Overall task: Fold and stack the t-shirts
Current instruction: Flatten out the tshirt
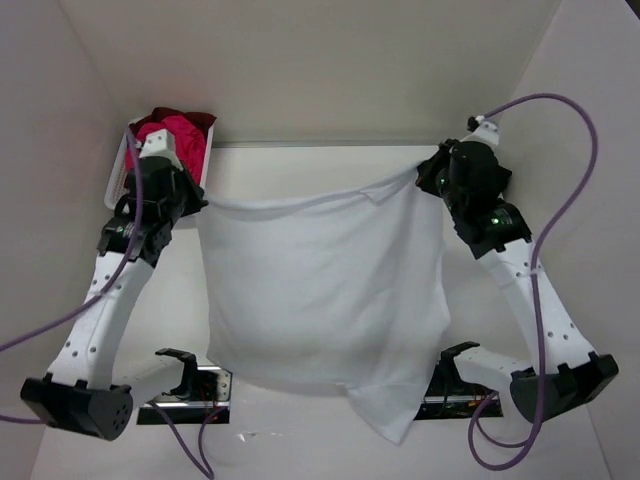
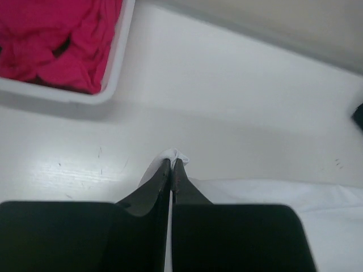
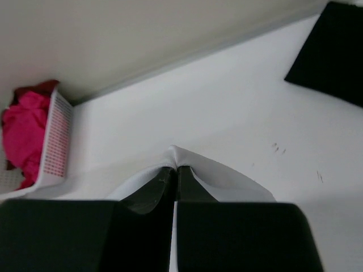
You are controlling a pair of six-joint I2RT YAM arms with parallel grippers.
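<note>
White bench [image 2: 244, 96], pale walls [image 1: 300, 60] on three sides. The white shirt [image 1: 320, 290] stretches between the arms, one top corner pinched in the closed left fingers [image 2: 164, 178], the other in the closed right fingers [image 3: 163, 180]. A pink shirt [image 1: 185, 140] fills the basket [image 1: 115, 185] at the far-left corner.

Four t-shirts show: one white t-shirt [image 1: 320, 290] across the middle of the top view, one bright pink t-shirt [image 1: 185, 140] and one dark red t-shirt [image 1: 197, 118] at upper left, and one folded black t-shirt at the far right. There is one white slatted basket [image 1: 113, 185]. Two arms, the left arm [image 1: 100, 310] and the right arm [image 1: 540, 300], carry two grippers, the left gripper [image 2: 172, 164] and the right gripper [image 3: 173, 170]. There are two purple cables, the left cable [image 1: 60, 325] and the right cable [image 1: 572, 130].
</note>
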